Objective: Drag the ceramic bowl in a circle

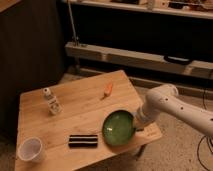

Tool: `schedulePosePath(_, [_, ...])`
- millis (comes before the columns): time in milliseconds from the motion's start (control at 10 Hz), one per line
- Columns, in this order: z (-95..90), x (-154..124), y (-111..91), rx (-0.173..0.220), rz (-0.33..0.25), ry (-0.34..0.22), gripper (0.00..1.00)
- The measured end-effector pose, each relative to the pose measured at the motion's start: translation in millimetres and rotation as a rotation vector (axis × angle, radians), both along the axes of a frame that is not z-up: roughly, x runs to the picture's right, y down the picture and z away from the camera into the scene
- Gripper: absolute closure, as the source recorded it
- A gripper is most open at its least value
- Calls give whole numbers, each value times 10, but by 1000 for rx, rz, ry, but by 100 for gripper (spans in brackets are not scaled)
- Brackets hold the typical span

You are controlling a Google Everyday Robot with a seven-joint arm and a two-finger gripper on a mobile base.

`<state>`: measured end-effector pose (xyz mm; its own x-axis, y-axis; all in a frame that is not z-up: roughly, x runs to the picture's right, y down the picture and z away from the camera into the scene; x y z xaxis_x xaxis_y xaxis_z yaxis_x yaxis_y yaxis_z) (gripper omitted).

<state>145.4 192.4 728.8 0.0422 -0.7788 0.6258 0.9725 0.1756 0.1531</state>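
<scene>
The green ceramic bowl (118,128) sits near the front right corner of the wooden table (75,105), looking slightly tilted. My gripper (136,125) is at the bowl's right rim, at the end of the white arm (170,106) that reaches in from the right. The gripper touches or holds the rim; the contact itself is hidden by the wrist.
A small white cup (31,149) stands at the front left corner. A black-and-white striped bar (83,141) lies left of the bowl. A small bottle (51,101) stands at the left. An orange carrot (108,90) lies at the back right. The table's right edge is close to the bowl.
</scene>
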Motion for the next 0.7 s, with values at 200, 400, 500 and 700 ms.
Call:
schedulePosePath(200, [-126, -468, 38, 12, -47, -70, 100])
schedulePosePath(400, [-150, -1091, 8, 18, -89, -134, 100])
schedulePosePath(500, [-124, -1331, -18, 18, -101, -153, 100])
schedulePosePath(700, [35, -1751, -130, 9, -112, -166, 100])
